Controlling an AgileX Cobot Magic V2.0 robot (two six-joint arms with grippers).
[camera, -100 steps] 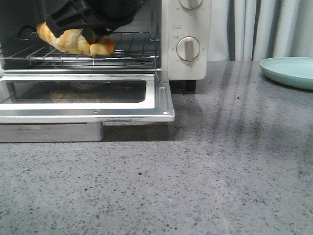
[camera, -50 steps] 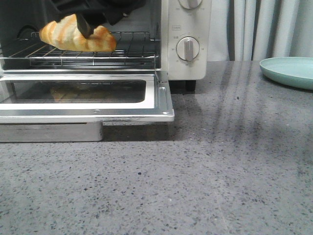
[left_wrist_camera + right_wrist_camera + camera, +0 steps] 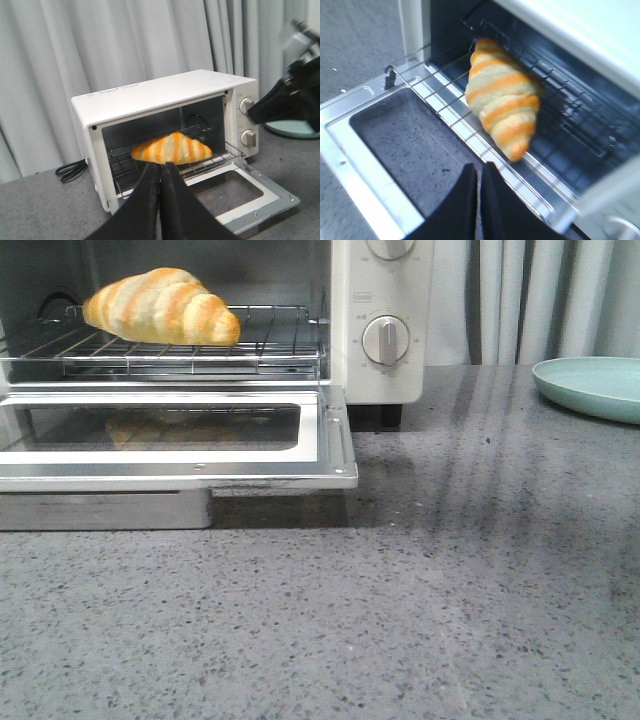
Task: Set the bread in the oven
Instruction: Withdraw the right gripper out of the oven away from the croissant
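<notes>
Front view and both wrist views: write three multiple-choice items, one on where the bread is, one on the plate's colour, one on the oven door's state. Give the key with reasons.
1. Where does the bread lie?
A. on the wire rack inside the oven
B. on the plate
C. on the counter in front of the door

2. What colour is the plate?
A. red
B. pale teal
C. black

3. What state is the oven door in?
A. shut
B. dropped open, lying flat
C. taken off

Key: 1 A, the bread rests on the rack bars in all three views. 2 B, the plate at the counter's right edge is pale teal. 3 B, the glass-windowed door lies flat in front of the open cavity.
</notes>
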